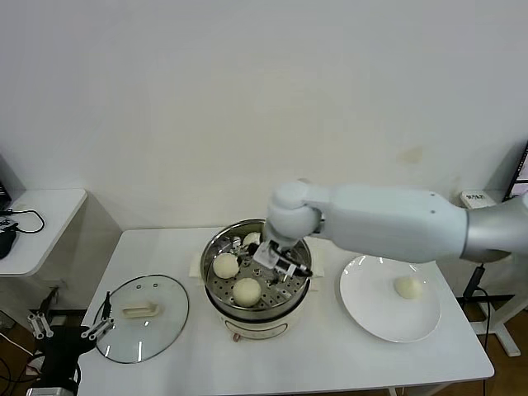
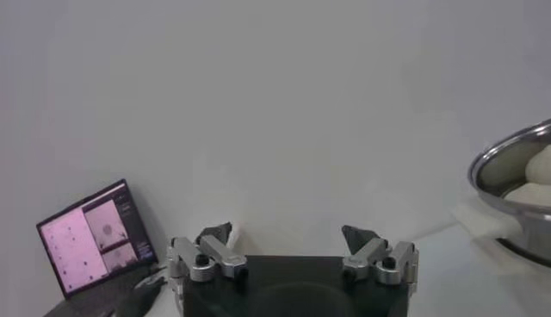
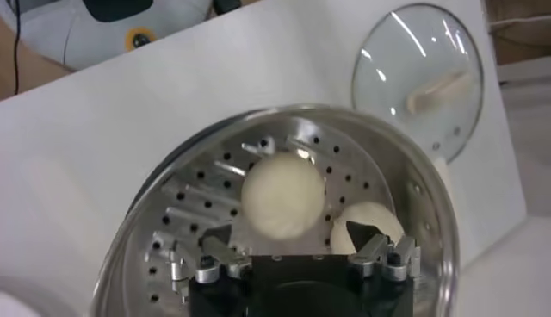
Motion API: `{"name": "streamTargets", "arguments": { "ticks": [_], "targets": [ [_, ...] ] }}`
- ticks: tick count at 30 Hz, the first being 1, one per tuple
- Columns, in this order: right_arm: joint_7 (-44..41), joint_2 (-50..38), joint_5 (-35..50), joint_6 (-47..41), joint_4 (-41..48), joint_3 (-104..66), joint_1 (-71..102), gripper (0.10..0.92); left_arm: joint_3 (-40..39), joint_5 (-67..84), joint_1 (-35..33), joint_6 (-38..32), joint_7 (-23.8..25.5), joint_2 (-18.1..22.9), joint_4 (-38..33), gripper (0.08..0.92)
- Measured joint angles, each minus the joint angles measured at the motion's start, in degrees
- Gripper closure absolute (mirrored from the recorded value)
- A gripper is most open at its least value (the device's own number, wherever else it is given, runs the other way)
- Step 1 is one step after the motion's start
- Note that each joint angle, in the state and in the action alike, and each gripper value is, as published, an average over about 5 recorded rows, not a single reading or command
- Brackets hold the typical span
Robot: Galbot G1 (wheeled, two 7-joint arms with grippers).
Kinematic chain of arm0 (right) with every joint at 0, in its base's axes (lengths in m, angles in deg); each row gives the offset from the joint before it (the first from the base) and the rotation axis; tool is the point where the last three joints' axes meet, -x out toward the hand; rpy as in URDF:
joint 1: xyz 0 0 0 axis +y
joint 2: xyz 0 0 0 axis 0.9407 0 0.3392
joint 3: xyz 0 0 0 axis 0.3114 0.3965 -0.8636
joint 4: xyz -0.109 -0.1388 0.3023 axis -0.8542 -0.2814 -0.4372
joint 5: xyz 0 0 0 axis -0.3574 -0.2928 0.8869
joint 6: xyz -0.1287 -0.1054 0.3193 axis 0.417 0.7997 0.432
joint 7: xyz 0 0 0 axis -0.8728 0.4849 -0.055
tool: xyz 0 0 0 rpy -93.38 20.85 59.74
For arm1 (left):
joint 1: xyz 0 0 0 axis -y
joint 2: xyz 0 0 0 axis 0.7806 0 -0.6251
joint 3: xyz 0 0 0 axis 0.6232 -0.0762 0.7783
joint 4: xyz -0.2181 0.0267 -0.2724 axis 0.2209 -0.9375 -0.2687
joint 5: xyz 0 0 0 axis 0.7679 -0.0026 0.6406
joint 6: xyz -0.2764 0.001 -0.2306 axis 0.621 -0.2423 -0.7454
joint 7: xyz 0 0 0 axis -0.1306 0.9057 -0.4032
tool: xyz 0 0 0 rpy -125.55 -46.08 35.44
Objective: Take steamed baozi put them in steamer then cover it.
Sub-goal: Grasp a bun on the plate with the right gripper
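Note:
The steamer (image 1: 216, 285) stands mid-table with three baozi in it: one on the left (image 1: 225, 265), one at the front (image 1: 247, 290), and one at the back (image 1: 252, 240), partly hidden. A fourth baozi (image 1: 407, 287) lies on the white plate (image 1: 371, 318). My right gripper (image 1: 276, 260) hangs open and empty inside the steamer. In the right wrist view (image 3: 290, 237) a baozi (image 3: 282, 196) lies just beyond its fingertips and another (image 3: 366, 226) lies beside one finger. The glass cover (image 1: 142, 318) lies flat on the table to the left. My left gripper (image 1: 70, 330) is parked open off the table's left front corner.
The left wrist view shows the steamer rim (image 2: 508, 155) far off and an open laptop (image 2: 90, 245) to the side. A side table (image 1: 41, 223) with cables stands at the far left. The cover also shows in the right wrist view (image 3: 419, 77).

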Motion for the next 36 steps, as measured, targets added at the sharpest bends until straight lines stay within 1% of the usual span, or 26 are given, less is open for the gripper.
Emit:
{"name": "streamTargets", "arguments": {
  "ticks": [6, 11, 17, 21, 29, 36],
  "targets": [
    [-1.1, -8.2, 4.1, -6.8, -2.0, -2.8, -1.0, 0.203, -0.8, 0.0, 0.7, 0.2, 0.1, -0.8, 0.4, 0.177],
    [-1.7, -16.9, 5.5, -11.6, -4.0, -4.5, -0.4, 0.203, -1.8, -0.1, 1.2, 0.2, 0.2, -1.6, 0.5, 0.177],
    [-1.9, -27.0, 3.7, -13.5, -4.5, -6.8, 3.5, 0.202, -3.0, -0.2, 1.7, 0.2, 0.3, -2.6, 0.7, 0.177],
    [-1.3, -32.1, 1.4, -13.5, -3.7, -9.1, 7.8, 0.203, -3.8, -0.3, 1.6, 0.2, 0.3, -2.8, 0.6, 0.177],
    [0.5, -36.9, -4.0, -12.1, -0.1, -15.8, 19.8, 0.203, -4.4, -0.9, 1.3, 0.2, 0.3, -2.7, 0.6, 0.177],
    [2.1, -36.8, -8.2, -10.9, 5.4, -23.3, 30.2, 0.203, -4.2, -0.9, 0.9, 0.2, 0.3, -2.6, 0.6, 0.177]
  ]
}}
